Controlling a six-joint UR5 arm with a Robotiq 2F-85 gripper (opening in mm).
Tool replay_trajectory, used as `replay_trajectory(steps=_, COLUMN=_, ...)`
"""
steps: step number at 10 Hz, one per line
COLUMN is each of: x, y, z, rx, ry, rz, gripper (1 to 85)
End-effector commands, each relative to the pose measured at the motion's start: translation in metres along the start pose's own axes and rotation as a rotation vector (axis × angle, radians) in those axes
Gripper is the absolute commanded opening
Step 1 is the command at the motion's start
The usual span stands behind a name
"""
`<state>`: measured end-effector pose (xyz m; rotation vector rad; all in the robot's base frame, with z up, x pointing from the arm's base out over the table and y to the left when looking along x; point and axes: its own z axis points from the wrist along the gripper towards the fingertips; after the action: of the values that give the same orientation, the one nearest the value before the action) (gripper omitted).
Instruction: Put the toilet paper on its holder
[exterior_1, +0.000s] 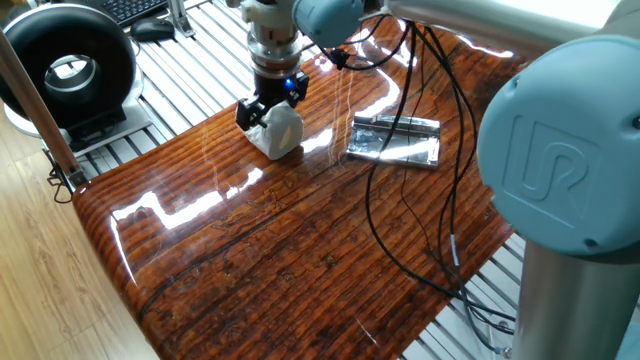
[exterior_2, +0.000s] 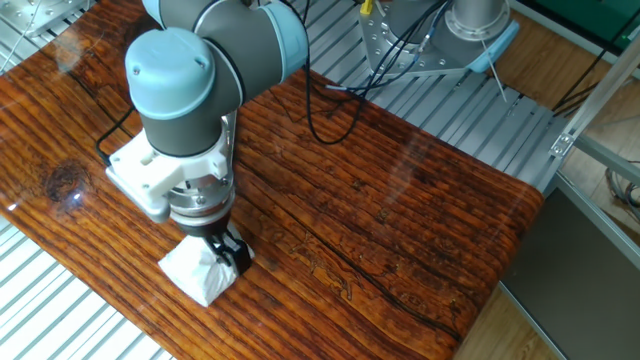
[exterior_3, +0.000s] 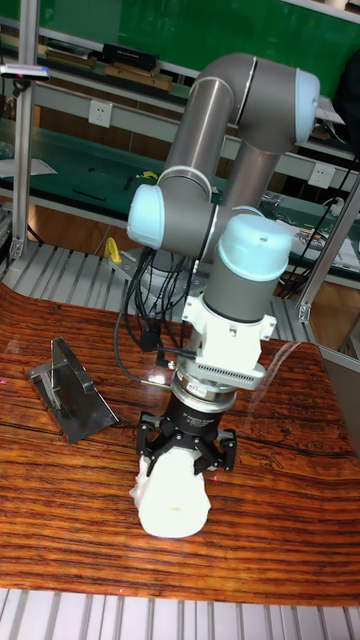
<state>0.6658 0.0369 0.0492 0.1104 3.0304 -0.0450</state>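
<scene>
We see the black two-finger pincer (exterior_1: 268, 112) reaching straight down over the white, soft cylindrical roll of toilet paper (exterior_1: 281, 133), its fingers set on either side of the upper part of the roll and pressed in enough to dent it; we read this as a closed grip on the paper. The roll sits low at the glossy striped brown wooden bench (exterior_1: 300, 250), near the edge closest to the metal slats. Whether its bottom touches the wood or hangs just clear of it, we cannot tell from these views.

In the other fixed view the roll (exterior_2: 198, 274) looks squashed into a rough wedge under the pincer (exterior_2: 222, 250), which fits soft paper giving way under a squeeze. The tall view shows the same: black fingers wrapped about the top of the white roll (exterior_3: 176, 496), the pincer (exterior_3: 187, 452) vertical above it.

The shiny silver metal holder (exterior_1: 394, 140) lies flat on the bench, well apart from the roll, with its bar and upturned ends catching the light. In the tall view it (exterior_3: 70, 398) stands off to one side, untouched. We judge the top-down grip leaves the roll's core ends free, which the bar will need for threading; the transfer itself is not yet done.
</scene>
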Motion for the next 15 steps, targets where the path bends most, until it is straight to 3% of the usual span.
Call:
replay_trajectory(steps=1, x=-0.005, y=0.001, z=-0.008, rx=0.011, ry=-0.001, rz=0.044, gripper=6.3)
replay_trajectory(steps=3, x=-0.006, y=-0.005, z=-0.014, rx=0.031, ry=-0.003, rz=0.035, gripper=2.7)
replay_trajectory(steps=6, x=-0.005, y=-0.017, z=-0.029, rx=0.04, ry=-0.009, rz=-0.067, gripper=1.0)
replay_trajectory(steps=8, x=-0.005, y=-0.013, z=-0.03, rx=0.016, ry=-0.025, rz=-0.141, gripper=1.0)
replay_trajectory(steps=10, x=0.003, y=-0.023, z=-0.036, rx=0.049, ry=-0.025, rz=-0.208, gripper=1.0)
replay_trajectory(steps=13, x=0.008, y=-0.025, z=-0.035, rx=0.014, ry=-0.067, rz=-0.316, gripper=1.0)
replay_trajectory(steps=15, x=0.012, y=-0.034, z=-0.037, rx=0.011, ry=-0.067, rz=-0.387, gripper=1.0)
